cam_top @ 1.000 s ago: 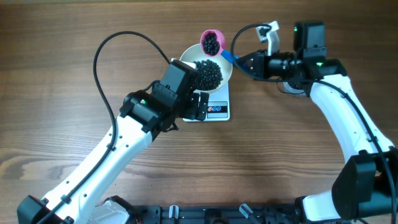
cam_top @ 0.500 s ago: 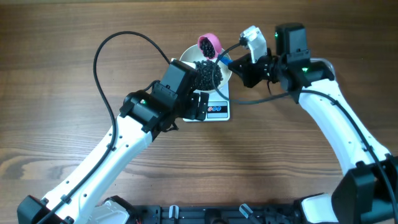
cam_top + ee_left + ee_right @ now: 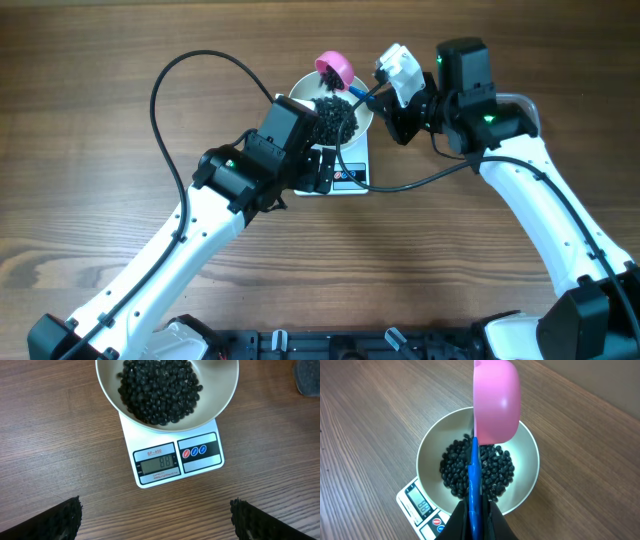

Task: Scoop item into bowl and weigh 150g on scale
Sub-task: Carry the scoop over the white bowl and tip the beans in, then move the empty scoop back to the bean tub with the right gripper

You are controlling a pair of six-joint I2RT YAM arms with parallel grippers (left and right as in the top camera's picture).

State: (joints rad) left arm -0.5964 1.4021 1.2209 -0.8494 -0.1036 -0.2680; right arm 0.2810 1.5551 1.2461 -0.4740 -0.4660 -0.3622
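Two robot arms work over one wooden table [image 3: 90,170], on which stand one scale [image 3: 170,441] and one bowl [image 3: 221,387]. One heap of the item [image 3: 160,390], many small round black beads, lies in the bowl and covers its floor, leaving the white wall bare all round. The bowl sits on the far part of the scale and overhangs it on the left and right; the near edge of the scale stays uncovered, with one grey display [image 3: 159,463] that seems to read 88 and a panel of small red and blue round buttons [image 3: 195,452] just to its right. One scoop [image 3: 495,405], pink with a blue handle [image 3: 474,485], hangs above the far rim of the bowl, tipped so that its rounded pink back faces the right wrist camera; whether any beads are in it cannot be told. Right gripper [image 3: 475,521]: jaws pressed tight on the blue handle, holding the scoop clear of the bowl. Left gripper [image 3: 156,522]: jaws spread as wide as they go, one black finger [image 3: 55,520] at each lower corner of the wrist view, holding nothing and touching nothing, poised above the table just near of the scale.
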